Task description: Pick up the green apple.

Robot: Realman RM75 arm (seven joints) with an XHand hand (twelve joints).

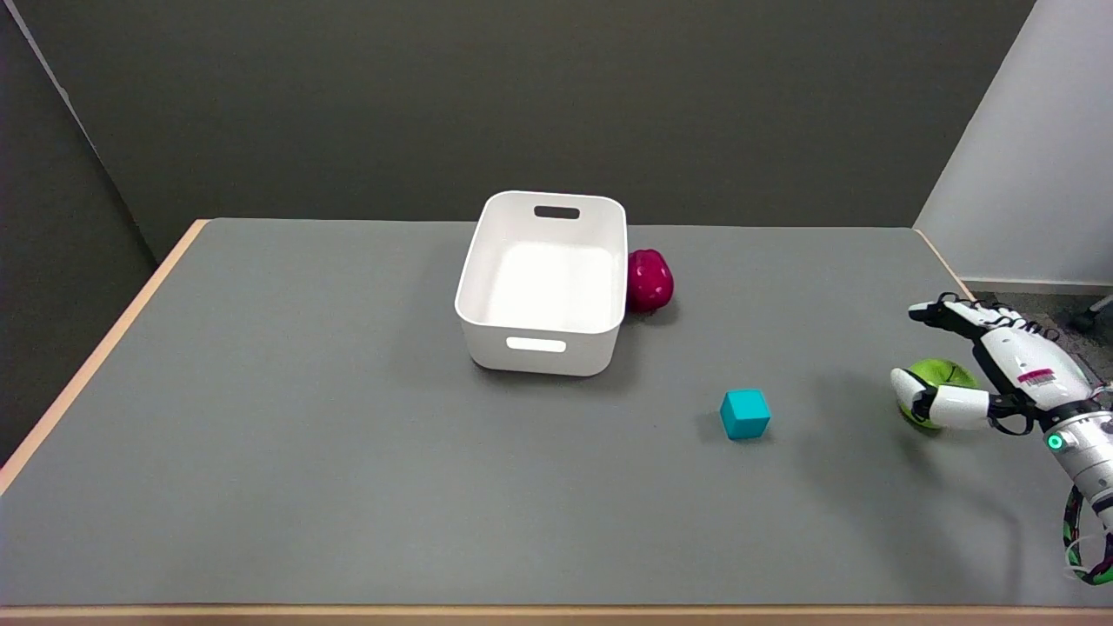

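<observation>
The green apple (937,382) lies on the grey table (348,452) far out at about 3 o'clock, close to the table's right edge — a glossy, rounded fruit, partly covered by the right hand (978,369). The hand comes in from the lower right on a white arm; its shell is smooth white plastic with black parts, and a small barcode label sits on its back. Its thumb curves across the near side of the apple and the other fingers reach out past the far side, so the hand cups the fruit, but I cannot tell whether it is really gripping it or whether the apple is off the table.

At about 4 o'clock from the table's middle stands a small teal cube (745,414), matte and sharp-cornered, well apart from the apple, with bare table between them. Near 12 o'clock sits a white plastic bin (543,343) with rounded corners and slot handles; a dark pink, smooth, glossy fruit (649,280) rests just beside its right wall. The tabletop is flat and dull — a pale wooden strip runs along its edges.
</observation>
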